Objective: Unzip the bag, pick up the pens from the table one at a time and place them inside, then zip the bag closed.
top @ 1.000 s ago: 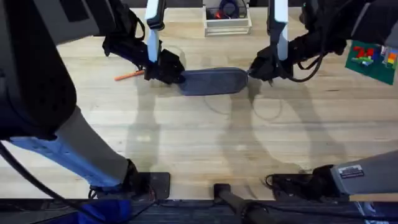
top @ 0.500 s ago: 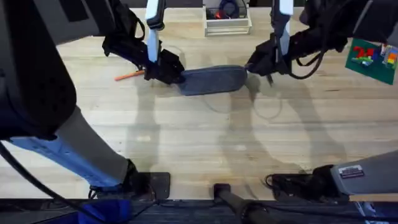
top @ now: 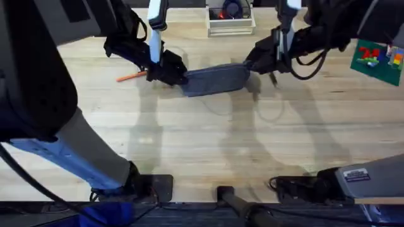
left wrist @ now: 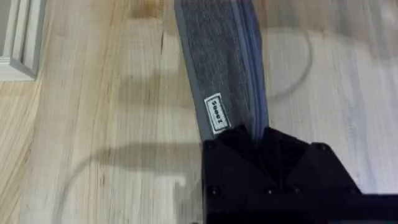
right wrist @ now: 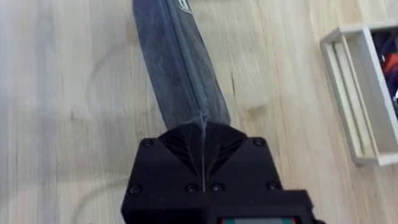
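Two grippers are on the bag, one at each end, stretched between them above the table. Left gripper is pinched closed on the bag's left end; in its wrist view the black fingers clamp the grey fabric right next to a small white label, with the zipper line running away from the fingertips along the pouch top. Right gripper is closed on the opposite end; in its wrist view both fingers meet with almost no gap around the tip of the bag, so I can't tell whether it has the pull loop or just fabric. Bag end at the right gripper sits slightly higher in the overhead view than the end at the left gripper, so the pouch lies at a slant. Orange pen lies on the table just outside the left gripper, on the side away from the bag, not touching it. White tray sits beyond the bag, between the two arms, well apart from both grippers.
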`<action>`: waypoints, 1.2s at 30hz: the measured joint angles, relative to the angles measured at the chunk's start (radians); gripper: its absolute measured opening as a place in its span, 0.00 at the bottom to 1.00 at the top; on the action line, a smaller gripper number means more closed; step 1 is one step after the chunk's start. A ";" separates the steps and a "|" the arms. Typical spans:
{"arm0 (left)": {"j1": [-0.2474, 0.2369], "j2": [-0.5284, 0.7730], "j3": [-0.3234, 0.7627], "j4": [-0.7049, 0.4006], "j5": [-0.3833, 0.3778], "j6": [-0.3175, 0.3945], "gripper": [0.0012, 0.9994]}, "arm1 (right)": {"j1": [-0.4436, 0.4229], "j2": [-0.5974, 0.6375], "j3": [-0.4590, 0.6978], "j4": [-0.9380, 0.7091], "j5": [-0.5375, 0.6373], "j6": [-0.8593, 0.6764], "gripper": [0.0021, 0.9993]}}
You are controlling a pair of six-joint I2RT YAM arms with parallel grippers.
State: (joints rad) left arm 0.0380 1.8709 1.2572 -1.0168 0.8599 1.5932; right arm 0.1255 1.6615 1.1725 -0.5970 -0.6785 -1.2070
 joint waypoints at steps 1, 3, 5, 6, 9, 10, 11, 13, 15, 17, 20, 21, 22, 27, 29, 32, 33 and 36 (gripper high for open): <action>0.000 0.000 0.000 0.000 0.000 0.000 0.04 | 0.010 0.000 0.001 0.004 0.000 0.000 0.03; 0.000 0.000 0.000 0.000 0.000 0.000 0.04 | 0.030 0.000 0.003 0.020 0.000 0.001 0.03; 0.000 0.000 0.000 0.000 -0.001 0.000 0.04 | 0.053 0.000 0.003 0.042 0.001 0.008 0.03; 0.001 0.000 0.000 0.000 -0.002 0.000 0.04 | 0.062 0.000 0.003 0.054 0.002 0.014 0.03; 0.007 0.000 0.000 -0.001 -0.008 0.000 0.04 | 0.089 0.000 0.003 0.096 0.006 0.035 0.03; 0.009 0.000 0.000 -0.001 -0.009 0.000 0.04 | 0.097 0.000 0.003 0.108 0.006 0.042 0.03; 0.010 0.000 0.000 0.000 -0.009 0.000 0.04 | 0.105 0.000 0.003 0.118 0.009 0.049 0.03; 0.010 0.000 0.000 0.000 -0.011 0.000 0.04 | 0.117 0.000 0.003 0.127 0.012 0.057 0.03; 0.010 0.000 0.000 -0.001 -0.011 0.000 0.04 | 0.130 0.000 0.003 0.129 0.013 0.062 0.03; 0.010 0.000 0.000 -0.001 -0.011 0.000 0.04 | 0.143 0.000 0.003 0.132 0.014 0.068 0.03; 0.010 0.000 0.000 -0.002 -0.011 0.000 0.04 | 0.166 0.000 0.003 0.142 0.017 0.082 0.03; 0.010 0.000 0.000 -0.003 -0.011 0.000 0.04 | 0.173 0.000 0.003 0.145 0.018 0.084 0.03; 0.010 0.000 0.000 -0.003 -0.011 0.000 0.04 | 0.181 0.000 0.003 0.150 0.020 0.086 0.03; 0.010 0.000 0.000 -0.003 -0.011 0.000 0.04 | 0.223 0.001 0.003 0.190 0.028 0.110 0.03; 0.010 0.000 0.000 -0.003 -0.011 0.000 0.04 | 0.243 0.003 0.003 0.210 0.028 0.120 0.03; 0.010 0.000 0.000 -0.003 -0.011 0.000 0.04 | 0.270 0.008 0.003 0.231 0.027 0.131 0.03; 0.010 0.000 0.000 -0.003 -0.011 0.000 0.04 | 0.279 0.011 0.003 0.238 0.027 0.136 0.03; 0.010 0.000 0.000 -0.004 -0.010 0.000 0.04 | 0.296 0.021 0.003 0.253 0.026 0.150 0.03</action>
State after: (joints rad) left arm 0.0483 1.8706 1.2572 -1.0206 0.8497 1.5932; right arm 0.4216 1.6824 1.1759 -0.3436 -0.6521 -1.0573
